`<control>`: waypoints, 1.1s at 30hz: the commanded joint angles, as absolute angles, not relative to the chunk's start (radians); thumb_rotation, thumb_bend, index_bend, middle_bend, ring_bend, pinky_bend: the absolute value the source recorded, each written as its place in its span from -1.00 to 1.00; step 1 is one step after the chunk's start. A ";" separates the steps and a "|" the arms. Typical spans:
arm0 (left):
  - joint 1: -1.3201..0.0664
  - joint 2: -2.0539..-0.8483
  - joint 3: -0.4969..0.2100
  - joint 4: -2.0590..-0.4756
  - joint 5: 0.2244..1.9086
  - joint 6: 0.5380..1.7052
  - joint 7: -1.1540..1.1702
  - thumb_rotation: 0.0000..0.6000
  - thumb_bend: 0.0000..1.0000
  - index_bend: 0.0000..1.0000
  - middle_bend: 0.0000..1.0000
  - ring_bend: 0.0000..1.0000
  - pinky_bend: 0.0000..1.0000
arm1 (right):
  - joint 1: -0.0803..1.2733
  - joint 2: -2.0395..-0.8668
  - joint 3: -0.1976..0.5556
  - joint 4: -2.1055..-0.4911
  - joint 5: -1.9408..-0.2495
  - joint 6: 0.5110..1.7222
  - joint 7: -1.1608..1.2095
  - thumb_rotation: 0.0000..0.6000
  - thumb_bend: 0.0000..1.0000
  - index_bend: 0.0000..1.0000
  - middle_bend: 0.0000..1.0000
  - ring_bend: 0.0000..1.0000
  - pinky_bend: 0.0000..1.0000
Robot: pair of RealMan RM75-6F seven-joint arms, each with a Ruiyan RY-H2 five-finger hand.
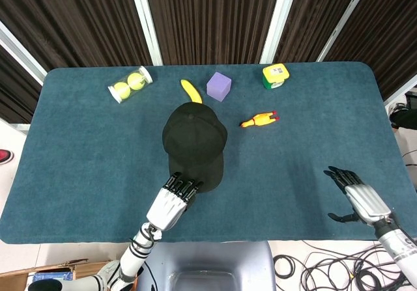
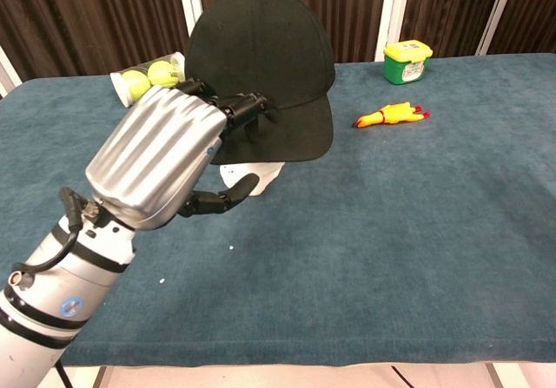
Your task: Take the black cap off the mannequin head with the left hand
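Observation:
The black cap (image 1: 193,144) sits on the white mannequin head (image 2: 252,173), its brim toward me; only the chin shows under the brim in the chest view. My left hand (image 1: 171,205) is at the brim's front edge. In the chest view the left hand (image 2: 161,158) has its fingertips lying on top of the black cap (image 2: 261,49) at the brim, while the thumb reaches under it with a gap, so nothing is pinched. My right hand (image 1: 360,198) hovers at the table's near right corner with fingers spread, holding nothing.
A tube of tennis balls (image 1: 129,84) lies at the back left. A banana (image 1: 190,90) and a purple cube (image 1: 219,86) sit behind the cap. A rubber chicken (image 1: 258,119) lies to its right, and a yellow-green container (image 1: 275,75) stands further back.

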State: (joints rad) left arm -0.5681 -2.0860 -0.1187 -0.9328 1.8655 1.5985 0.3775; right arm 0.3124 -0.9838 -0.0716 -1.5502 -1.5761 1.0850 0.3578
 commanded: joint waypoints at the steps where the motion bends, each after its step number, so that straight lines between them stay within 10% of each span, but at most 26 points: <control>1: -0.588 -2.102 -0.130 -0.897 1.873 1.619 0.383 1.00 -0.38 -0.29 -0.04 0.17 -0.22 | 0.313 -0.983 -0.074 -1.547 -1.579 1.086 0.365 1.00 -0.77 -1.00 -1.00 -1.00 -1.00; 33: -0.797 -2.269 -0.130 -0.423 1.857 1.814 0.353 1.00 -0.02 0.46 0.60 0.56 -0.01 | 0.324 -0.982 -0.100 -1.504 -1.610 1.082 0.456 1.00 -0.77 -1.00 -1.00 -1.00 -1.00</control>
